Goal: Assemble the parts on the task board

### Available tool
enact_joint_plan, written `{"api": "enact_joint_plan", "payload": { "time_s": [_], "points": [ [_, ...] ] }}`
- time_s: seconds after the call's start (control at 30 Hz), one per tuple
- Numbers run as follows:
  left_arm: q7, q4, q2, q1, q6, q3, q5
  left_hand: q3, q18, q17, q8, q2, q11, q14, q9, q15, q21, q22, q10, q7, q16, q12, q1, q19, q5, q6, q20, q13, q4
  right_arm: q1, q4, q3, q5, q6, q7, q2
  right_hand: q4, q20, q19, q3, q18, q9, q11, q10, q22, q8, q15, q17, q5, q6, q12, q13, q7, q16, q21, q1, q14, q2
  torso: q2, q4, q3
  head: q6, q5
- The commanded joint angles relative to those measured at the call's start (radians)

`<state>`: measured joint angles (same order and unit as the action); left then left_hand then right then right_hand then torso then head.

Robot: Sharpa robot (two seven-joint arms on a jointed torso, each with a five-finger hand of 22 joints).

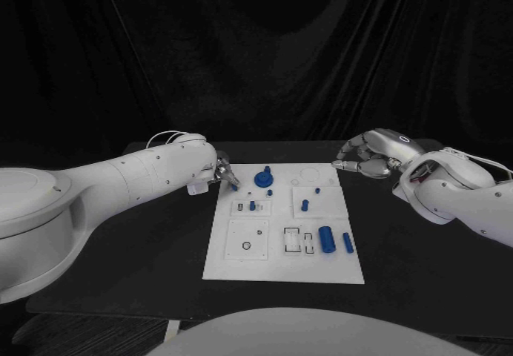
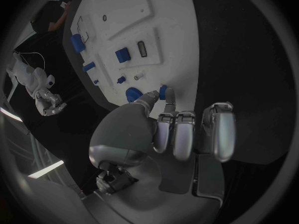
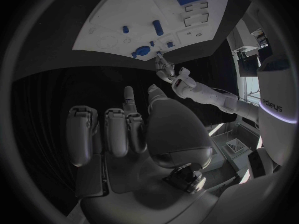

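While the left hand [image 1: 222,173] hung at the far left corner of the flat white task board [image 1: 281,269], its fingertips pinched a small blue peg [image 2: 163,92] just above that corner. A round blue knobbed part [image 1: 264,178] stood just beside it, and two blue cylinders [image 1: 334,241] lay near the board's right edge. The right hand [image 1: 363,161] hovered off the far right corner, fingers curled together around nothing.

A black table [image 1: 128,245] stands before a dark, pleated curtain [image 1: 256,67] that closes off the background
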<state>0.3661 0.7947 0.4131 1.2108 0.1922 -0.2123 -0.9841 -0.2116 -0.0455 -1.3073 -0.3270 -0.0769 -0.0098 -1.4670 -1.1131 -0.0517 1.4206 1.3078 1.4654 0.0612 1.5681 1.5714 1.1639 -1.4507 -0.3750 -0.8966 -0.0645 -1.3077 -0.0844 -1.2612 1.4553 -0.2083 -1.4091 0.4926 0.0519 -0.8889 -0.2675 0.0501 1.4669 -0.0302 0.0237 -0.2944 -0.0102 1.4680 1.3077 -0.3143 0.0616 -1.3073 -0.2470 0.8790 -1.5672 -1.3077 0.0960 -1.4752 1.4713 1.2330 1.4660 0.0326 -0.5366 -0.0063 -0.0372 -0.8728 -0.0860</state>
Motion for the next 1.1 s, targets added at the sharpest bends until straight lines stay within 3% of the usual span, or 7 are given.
{"api": "enact_joint_plan", "payload": {
  "time_s": [0.03, 0.13, 0.2, 0.33, 0.77, 0.9, 1.1],
  "points": [
    [-0.032, 0.001, 0.000, -0.002, 0.009, 0.001, 0.001, -0.060, 0.002, -0.263, 0.004, 0.015, 0.002, -0.104, -0.006, 0.004, -0.007, 0.205, 0.105, -0.004, 0.003, -0.001, 0.002, 0.011, -0.038, 0.007, 0.000, -0.263, 0.019, 0.002, 0.002, 0.001, -0.002, -0.001, -0.019, -0.002, 0.007, 0.004, 0.055, 0.001, 0.005, 0.002, -0.003, 0.103, 0.225, 0.004, -0.007, -0.009, -0.004, -0.004, -0.004, -0.263, -0.001, 0.006, -0.004, 0.007, 0.061, 0.007, 0.000, 0.0000, 0.0000, 0.000, 0.000],
    [-0.036, 0.003, 0.002, -0.002, 0.008, 0.001, 0.001, -0.155, 0.001, -0.263, -0.001, 0.042, 0.005, -0.104, -0.017, 0.005, -0.006, 0.205, 0.105, 0.000, 0.003, -0.001, -0.015, 0.012, -0.110, 0.005, 0.000, -0.263, 0.045, 0.002, 0.002, 0.001, -0.002, -0.002, -0.020, -0.001, 0.007, 0.004, 0.055, 0.001, 0.005, 0.002, -0.003, 0.103, 0.225, 0.004, -0.007, -0.009, -0.004, -0.004, -0.004, -0.263, -0.001, 0.006, -0.004, 0.007, 0.061, 0.007, 0.000, 0.0002, -0.0001, 0.000, 0.000],
    [-0.040, 0.006, 0.004, -0.002, 0.005, 0.001, 0.001, -0.218, 0.001, -0.263, -0.006, 0.057, 0.006, -0.104, -0.026, 0.007, -0.004, 0.206, 0.105, 0.002, 0.003, -0.001, -0.029, 0.011, -0.129, 0.003, 0.000, -0.263, 0.065, 0.002, 0.001, 0.001, -0.002, -0.002, -0.020, -0.001, 0.007, 0.004, 0.055, 0.001, 0.005, 0.002, -0.004, 0.103, 0.226, 0.004, -0.007, -0.009, -0.004, -0.004, -0.004, -0.263, -0.001, 0.006, -0.004, 0.008, 0.061, 0.009, 0.000, 0.0001, -0.0001, 0.000, 0.000],
    [-0.047, 0.016, 0.013, -0.002, -0.008, 0.001, 0.001, -0.267, 0.003, -0.263, -0.007, 0.071, 0.005, -0.104, -0.031, 0.007, 0.000, 0.207, 0.105, 0.003, 0.003, -0.001, -0.041, 0.008, -0.147, -0.003, -0.002, -0.263, 0.085, 0.002, 0.000, 0.001, -0.002, -0.004, -0.021, 0.000, 0.008, 0.004, 0.054, 0.002, 0.005, 0.002, -0.004, 0.103, 0.225, 0.004, -0.007, -0.008, -0.005, -0.004, -0.004, -0.263, -0.001, 0.006, -0.005, 0.009, 0.061, 0.010, 0.001, -0.0001, 0.0001, 0.000, -0.001],
    [-0.040, 0.118, 0.080, 0.003, -0.062, 0.001, 0.001, -0.326, 0.007, -0.263, -0.017, 0.088, 0.000, -0.104, -0.041, 0.001, 0.016, 0.212, 0.105, -0.002, 0.003, -0.001, -0.059, -0.006, -0.148, -0.035, 0.001, -0.263, 0.108, 0.002, -0.002, 0.001, -0.002, -0.008, -0.024, -0.003, 0.008, 0.004, 0.054, 0.003, 0.005, 0.002, -0.004, 0.103, 0.225, 0.004, -0.007, -0.007, -0.005, -0.003, -0.004, -0.263, 0.000, 0.006, -0.006, 0.010, 0.061, 0.011, 0.001, 0.0013, -0.0004, 0.000, 0.000],
    [-0.011, 0.182, 0.115, 0.018, -0.058, 0.001, 0.001, -0.332, 0.007, -0.263, -0.018, 0.092, -0.002, -0.104, -0.042, -0.001, 0.018, 0.213, 0.105, -0.005, 0.003, -0.001, -0.066, -0.009, -0.141, -0.041, 0.003, -0.263, 0.108, 0.002, -0.001, 0.001, -0.002, -0.009, -0.026, -0.006, 0.008, 0.004, 0.053, 0.003, 0.005, 0.002, -0.004, 0.103, 0.225, 0.004, -0.007, -0.006, -0.005, -0.003, -0.004, -0.263, 0.000, 0.007, -0.007, 0.011, 0.060, 0.013, 0.002, 0.0015, -0.0004, 0.000, 0.002],
    [0.058, 0.297, 0.182, 0.054, -0.018, 0.001, 0.001, -0.344, 0.007, -0.263, -0.017, 0.105, -0.006, -0.104, -0.042, -0.005, 0.019, 0.213, 0.105, -0.008, 0.003, -0.001, -0.076, -0.011, -0.128, -0.047, 0.006, -0.263, 0.115, 0.002, -0.002, 0.001, -0.002, -0.012, -0.030, -0.008, 0.008, 0.004, 0.053, 0.003, 0.005, 0.002, -0.004, 0.103, 0.225, 0.004, -0.007, -0.006, -0.005, -0.003, -0.004, -0.263, 0.000, 0.007, -0.007, 0.011, 0.060, 0.013, 0.002, 0.0011, -0.0004, 0.000, -0.001]
  ]
}}
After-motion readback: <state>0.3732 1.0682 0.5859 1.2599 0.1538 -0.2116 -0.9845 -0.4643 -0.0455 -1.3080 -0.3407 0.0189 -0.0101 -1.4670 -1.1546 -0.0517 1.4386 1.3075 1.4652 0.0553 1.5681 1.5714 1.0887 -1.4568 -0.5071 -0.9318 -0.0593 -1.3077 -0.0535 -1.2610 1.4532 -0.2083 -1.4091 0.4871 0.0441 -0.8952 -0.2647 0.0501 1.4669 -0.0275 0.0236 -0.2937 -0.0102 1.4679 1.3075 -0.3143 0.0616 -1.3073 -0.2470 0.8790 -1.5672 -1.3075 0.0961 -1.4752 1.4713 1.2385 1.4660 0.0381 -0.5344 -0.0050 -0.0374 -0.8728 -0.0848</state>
